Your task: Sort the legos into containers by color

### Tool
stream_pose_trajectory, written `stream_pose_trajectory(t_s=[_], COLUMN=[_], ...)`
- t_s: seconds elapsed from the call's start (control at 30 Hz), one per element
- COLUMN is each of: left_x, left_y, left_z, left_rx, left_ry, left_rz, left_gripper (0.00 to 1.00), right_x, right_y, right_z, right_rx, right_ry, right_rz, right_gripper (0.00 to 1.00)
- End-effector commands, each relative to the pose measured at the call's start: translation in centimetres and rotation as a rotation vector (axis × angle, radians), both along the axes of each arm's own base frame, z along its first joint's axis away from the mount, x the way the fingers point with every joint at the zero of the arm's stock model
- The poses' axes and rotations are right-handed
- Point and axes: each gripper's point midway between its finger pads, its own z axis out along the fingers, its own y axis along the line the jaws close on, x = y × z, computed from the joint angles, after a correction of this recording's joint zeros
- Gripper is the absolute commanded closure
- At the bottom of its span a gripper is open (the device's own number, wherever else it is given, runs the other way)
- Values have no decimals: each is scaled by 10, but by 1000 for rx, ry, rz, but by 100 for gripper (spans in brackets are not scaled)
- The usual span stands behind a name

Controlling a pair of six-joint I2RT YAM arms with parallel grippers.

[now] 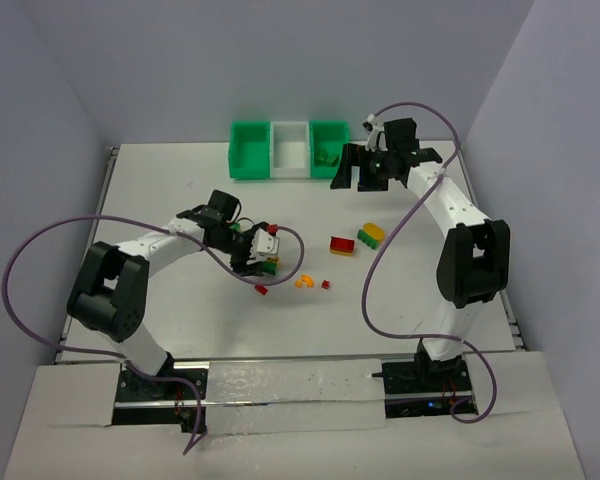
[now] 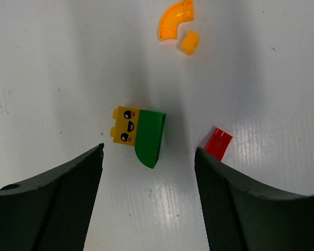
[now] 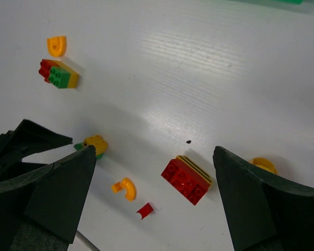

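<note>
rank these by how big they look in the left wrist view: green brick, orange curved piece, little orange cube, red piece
1. green brick
2. orange curved piece, somewhat smaller
3. red piece
4. little orange cube

All lie flat on the same table, but nearness skews this.

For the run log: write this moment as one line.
left jaws: open, astride yellow-green brick, not touching | right jaws: open, empty, near right bin | bricks loose on table

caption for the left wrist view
Open left gripper straddling a yellow face brick joined to a green curved brick
</note>
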Motion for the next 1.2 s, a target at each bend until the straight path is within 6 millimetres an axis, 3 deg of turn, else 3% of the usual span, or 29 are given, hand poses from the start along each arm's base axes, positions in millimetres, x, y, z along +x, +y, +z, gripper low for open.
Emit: stream_pose_trajectory(t_s=[0.0,0.13,0.5,0.63,0.83,0.9,1.17], left_x=[22,32,33,35,33,31,26], left_y=[-16,-17,-22,-26,-29,-26,-20], left_z=[8,3,-14,-12,-18,-21,-27], left_rx=[-37,-24,5,-11,26,40,76], left_ry=[-64,-90,-98,-116,-93,-89,-60], left_rz=[-19,-14,-82,-100,-131,-135,-135], left_gripper=[25,25,25,24,44,46,43], right_x=[-16,-22,-35,-39,-42,-43,-57], right_y=[7,8,12,14,14,14,24], right_z=[28,30,20,16,13,13,5], right_rx=[68,73,86,98,94,101,170], right_ry=[-24,-20,31,53,75,83,157], right_rz=[21,29,76,90,100,104,127], right_gripper=[0,0,0,0,0,0,0])
